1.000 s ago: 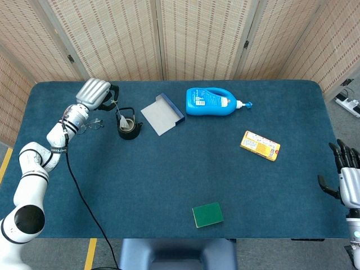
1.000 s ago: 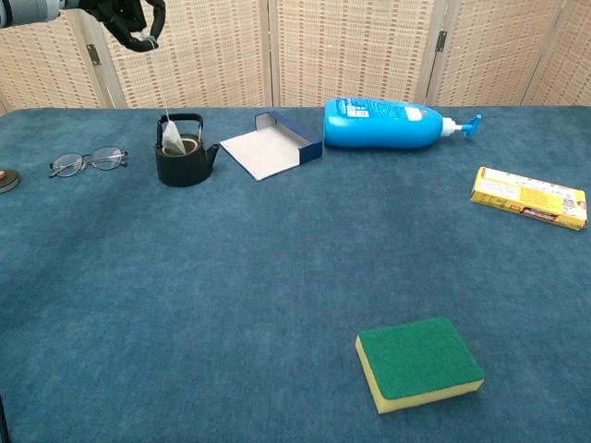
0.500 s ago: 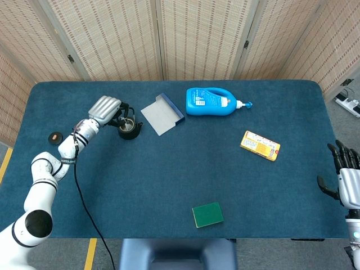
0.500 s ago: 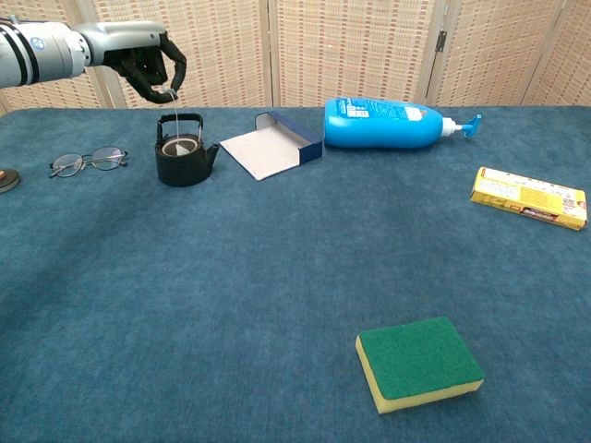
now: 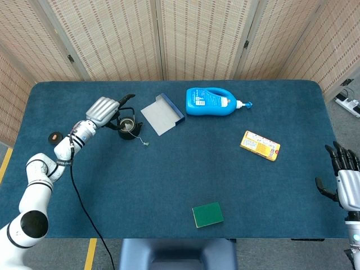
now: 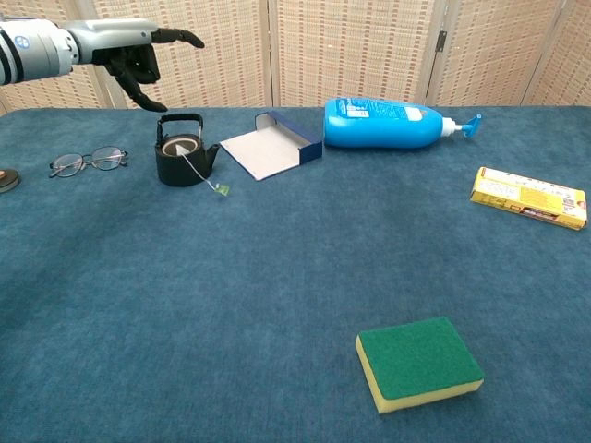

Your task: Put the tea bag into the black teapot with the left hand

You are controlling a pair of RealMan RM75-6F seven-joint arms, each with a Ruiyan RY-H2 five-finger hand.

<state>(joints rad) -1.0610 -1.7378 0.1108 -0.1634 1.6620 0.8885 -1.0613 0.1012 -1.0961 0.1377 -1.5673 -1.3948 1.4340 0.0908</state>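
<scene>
The black teapot stands at the table's far left. The tea bag lies inside it, out of sight; its string runs over the rim and the small green tag rests on the cloth to the pot's right. My left hand hovers above and left of the pot, fingers spread, holding nothing. My right hand shows at the right edge of the head view, off the table, fingers apart and empty.
Glasses and a small dark disc lie left of the pot. An open blue box, a blue bottle on its side, a yellow packet and a green sponge are spread over the blue cloth.
My left hand lowered the tea bag into the teapot, then let go of the string and spread its fingers. The tag dropped onto the cloth beside the pot.
</scene>
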